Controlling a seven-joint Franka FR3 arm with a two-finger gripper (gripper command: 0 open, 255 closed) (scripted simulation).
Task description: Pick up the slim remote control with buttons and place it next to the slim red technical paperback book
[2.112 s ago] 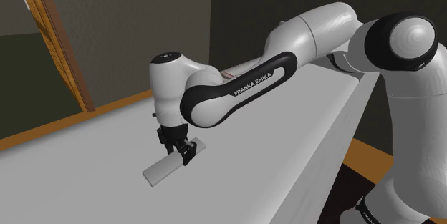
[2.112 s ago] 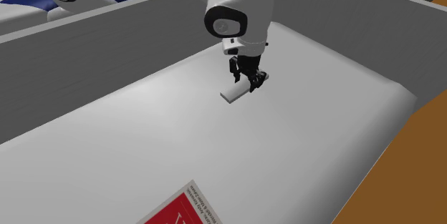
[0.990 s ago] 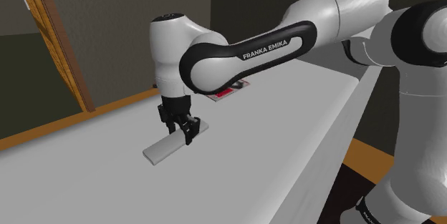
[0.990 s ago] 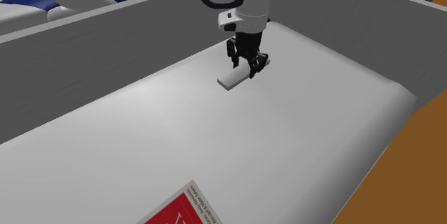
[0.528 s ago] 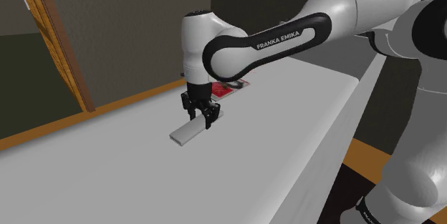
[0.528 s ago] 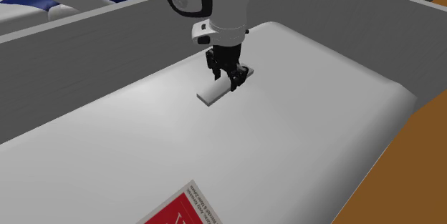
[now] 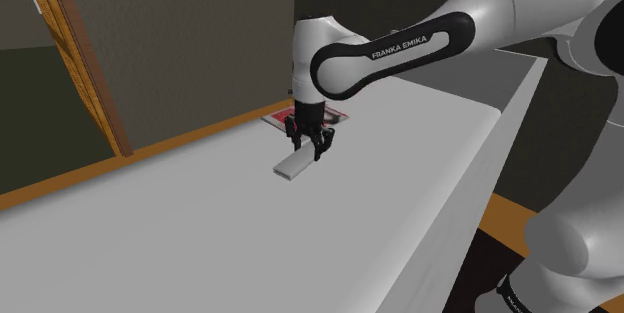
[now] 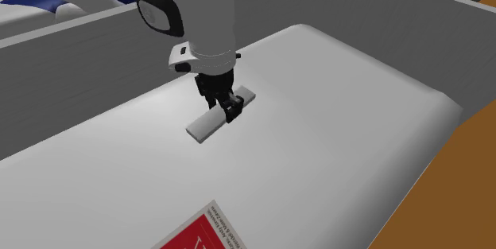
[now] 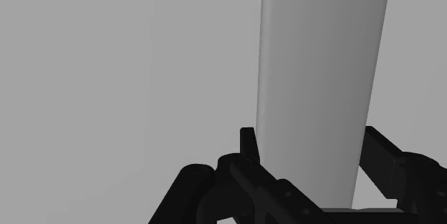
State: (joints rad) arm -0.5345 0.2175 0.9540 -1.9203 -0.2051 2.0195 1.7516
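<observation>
Grey surface [image 7: 150, 241], wooden frame [image 7: 85, 61], orange floor [image 8: 453, 200]

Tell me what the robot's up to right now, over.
Gripper shut on the plain grey remote. Remote apart from the red book, not yet placed. Nothing seen between them.

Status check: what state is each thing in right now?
Gripper: shut on the grey remote.
Grey remote: held roughly level, not yet beside the book.
Red book: closed, lying flat on the white surface.
</observation>
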